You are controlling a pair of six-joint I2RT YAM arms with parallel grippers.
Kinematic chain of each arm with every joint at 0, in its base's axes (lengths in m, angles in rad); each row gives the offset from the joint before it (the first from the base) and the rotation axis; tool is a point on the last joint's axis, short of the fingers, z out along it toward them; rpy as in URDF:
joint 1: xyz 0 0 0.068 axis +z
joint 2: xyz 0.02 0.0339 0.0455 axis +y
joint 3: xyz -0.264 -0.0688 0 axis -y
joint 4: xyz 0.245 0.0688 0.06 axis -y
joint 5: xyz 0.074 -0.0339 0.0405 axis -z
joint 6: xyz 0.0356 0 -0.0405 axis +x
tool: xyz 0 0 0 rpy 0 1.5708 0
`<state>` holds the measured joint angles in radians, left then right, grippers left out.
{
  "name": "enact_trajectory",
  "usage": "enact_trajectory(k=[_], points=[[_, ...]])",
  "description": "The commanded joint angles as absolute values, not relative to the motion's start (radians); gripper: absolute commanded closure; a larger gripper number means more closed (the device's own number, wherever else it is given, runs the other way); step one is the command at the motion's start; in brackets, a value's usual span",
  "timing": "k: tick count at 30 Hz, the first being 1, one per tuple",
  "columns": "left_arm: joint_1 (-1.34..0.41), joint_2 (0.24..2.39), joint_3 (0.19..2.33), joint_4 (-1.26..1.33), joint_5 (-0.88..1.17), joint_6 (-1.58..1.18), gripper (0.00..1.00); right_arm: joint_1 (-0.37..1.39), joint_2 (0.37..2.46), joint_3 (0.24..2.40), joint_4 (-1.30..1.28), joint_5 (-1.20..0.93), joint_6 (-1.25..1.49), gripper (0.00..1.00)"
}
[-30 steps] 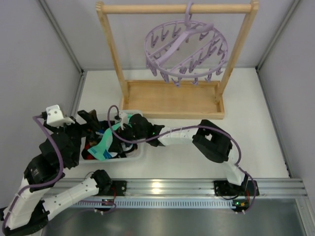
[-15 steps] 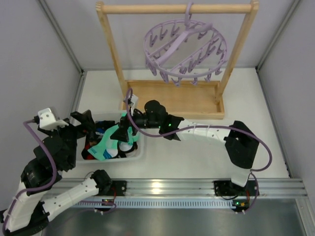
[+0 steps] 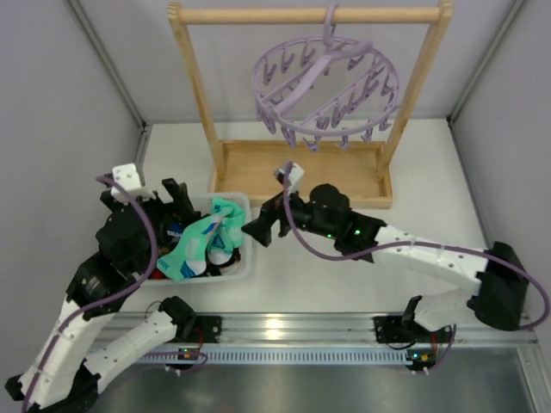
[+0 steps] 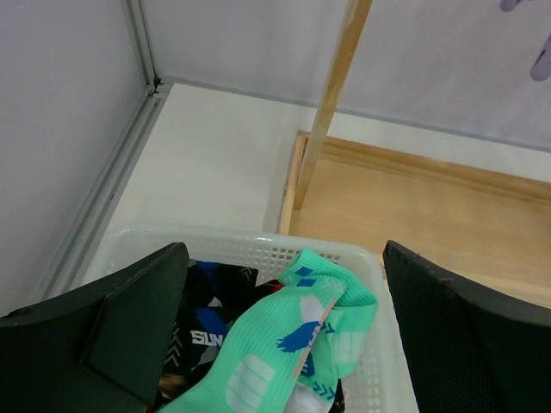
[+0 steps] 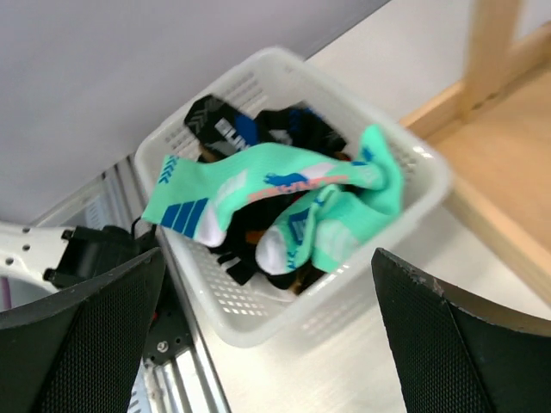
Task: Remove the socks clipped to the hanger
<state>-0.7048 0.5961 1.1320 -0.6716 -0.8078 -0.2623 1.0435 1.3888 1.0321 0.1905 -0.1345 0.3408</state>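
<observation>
a: where are the socks (image 3: pixel 194 245)?
b: heaped in the white basket (image 3: pixel 246 265). two teal-mint ones lie draped over darker ones, and one reaches the basket's far right corner.
a: and the hanger (image 3: pixel 325 86)?
b: well beyond the basket, hooked on the top rail of the wooden frame (image 3: pixel 301 176), clips dangling.
a: the arms?
b: the left gripper (image 3: pixel 175 200) hovers over the basket's far left part, fingers spread wide, gripping nothing. the right gripper (image 3: pixel 263 222) hangs just off the basket's right side, also wide apart and bare.
a: anything in the way?
b: the frame's base and left post stand just behind the basket, between it and the hanger.
</observation>
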Motion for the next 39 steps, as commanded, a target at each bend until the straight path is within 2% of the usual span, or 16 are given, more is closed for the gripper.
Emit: enact_trajectory(k=[1,3,7,11,16,22,30,39], points=[[-0.469,0.655,1.094,-0.559,-0.370,-0.227,0.02,1.008,1.174,0.953,0.115,0.096,0.275,0.01],[-0.282,0.687,1.074,-0.535,-0.217,-0.239,0.02,0.959,1.070,0.904,0.019,0.172,0.273,0.01],[-0.126,0.712,1.049,-0.537,-0.081,-0.265,0.02,0.826,0.907,0.836,-0.167,0.241,0.281,0.01],[-0.121,0.641,0.996,-0.538,-0.106,-0.233,0.02,0.747,0.753,0.827,-0.375,0.438,0.269,0.01],[-0.127,0.491,0.905,-0.537,-0.114,-0.177,0.02,0.747,0.631,0.888,-0.630,0.632,0.270,0.00],[-0.201,0.425,0.881,-0.543,-0.182,-0.163,0.02,0.749,0.552,0.942,-0.802,0.735,0.290,0.01],[-0.212,0.416,0.865,-0.549,-0.143,-0.175,0.02,0.747,0.460,0.943,-0.810,0.750,0.276,0.01],[-0.212,0.459,0.802,-0.545,-0.140,-0.213,0.02,0.749,0.477,0.919,-0.801,0.770,0.249,0.01]])
